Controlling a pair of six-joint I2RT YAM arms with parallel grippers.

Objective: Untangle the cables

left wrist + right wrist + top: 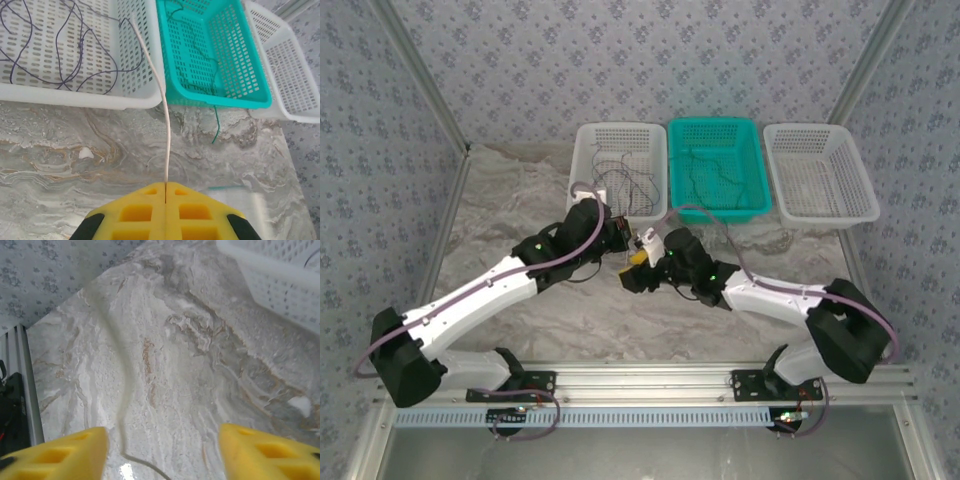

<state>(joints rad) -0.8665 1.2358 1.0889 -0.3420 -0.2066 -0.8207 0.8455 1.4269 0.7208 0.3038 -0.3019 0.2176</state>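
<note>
CABLE WORK: The left hand is clamped on 1 pale cable that runs up the frame in the air in front of the white basket, upper left, where the dark cables lie looped. The right hand stands close by above the counter. A slow, steady draw looks wisest.

Marbled grey-white table carried three baskets in a row beyond the left gripper: white basket ahead-left, teal basket ahead-right, second white basket far right. A teal-green cable trailed onto the surface ahead-right. Small white fleck noted ahead-left.
</note>
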